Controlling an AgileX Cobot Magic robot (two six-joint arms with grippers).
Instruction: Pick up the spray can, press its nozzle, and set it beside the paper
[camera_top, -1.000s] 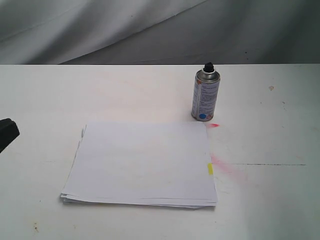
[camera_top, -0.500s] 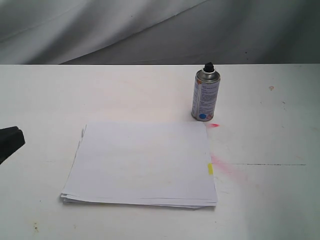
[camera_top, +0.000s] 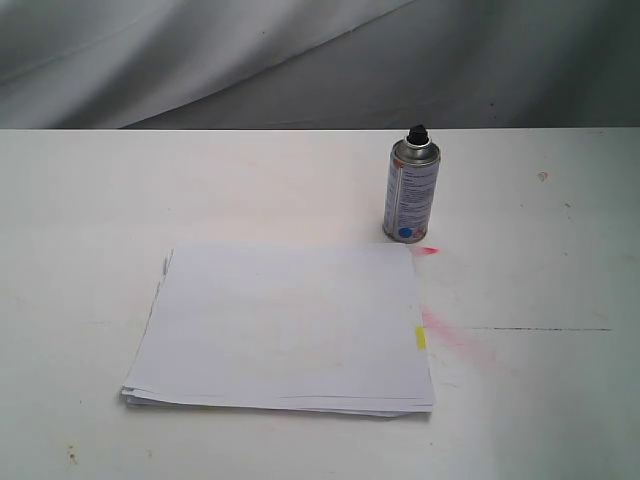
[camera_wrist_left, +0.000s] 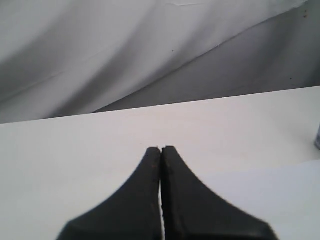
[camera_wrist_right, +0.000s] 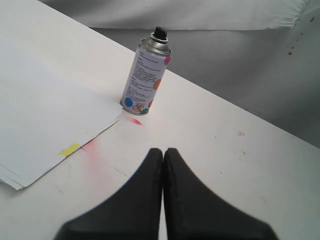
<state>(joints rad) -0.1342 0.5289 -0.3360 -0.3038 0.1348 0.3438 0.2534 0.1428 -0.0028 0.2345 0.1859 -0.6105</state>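
My 2 grippers are both clenched on nothing: the left gripper has its jaws pressed together over bare table, and the right gripper is the same, aimed toward the can. Neither shows in the exterior view.

The can stands upright just off the far right corner of the paper, close to it; I cannot tell if they touch. Its nozzle is on top, uncovered.

As I judge it, either the pick-up has not begun or the can is already set down; the pictures fit both. If the grasp is still due, my right arm is the nearer one. It would need to open its jaws, come in level at the can's body and close below the nozzle, leaving the top free for pressing.

Nothing blocks that approach. A pink stain marks the table beside the paper's yellow tab, with a smaller red fleck by the can's base. A grey cloth hangs behind.
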